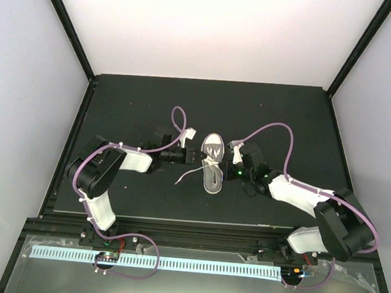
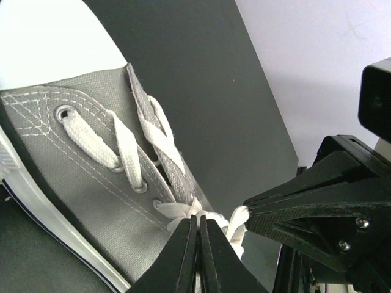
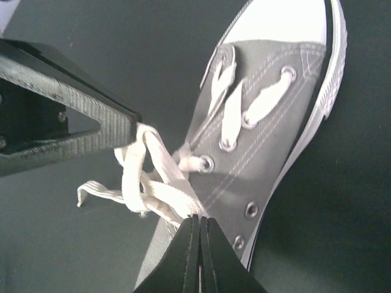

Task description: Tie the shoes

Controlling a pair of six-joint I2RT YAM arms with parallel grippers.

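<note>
Lying in the middle of the top view, the shoe (image 1: 213, 162) is resting flat on the black table (image 1: 145, 103), and its white toe is pointing toward the top of the frame. The left gripper (image 1: 197, 158) is reaching in from the left side of the picture. The right gripper (image 1: 227, 166) is reaching in from the right, so the shoe is sitting between them. Both tips are meeting over the middle of the shoe, where the laces (image 1: 213, 160) are bunching up.

In the left wrist view, the two black fingers (image 2: 186, 250) are pressing tight together at the bottom middle of the frame. They are pinching a bit of white lace right at the tip. The grey side of the shoe is filling the left half of that picture. The other gripper is poking in from the right and touching the same bunch of lace.

In the right wrist view, the fingers (image 3: 185, 256) at the bottom middle are squeezing shut too, and a strand of lace is running straight into them. The shoe is slanting from the bottom middle up to the upper right. A loose lace end (image 3: 91, 190) is sticking out to the left. In the top view it is trailing toward the lower left of the shoe.
</note>
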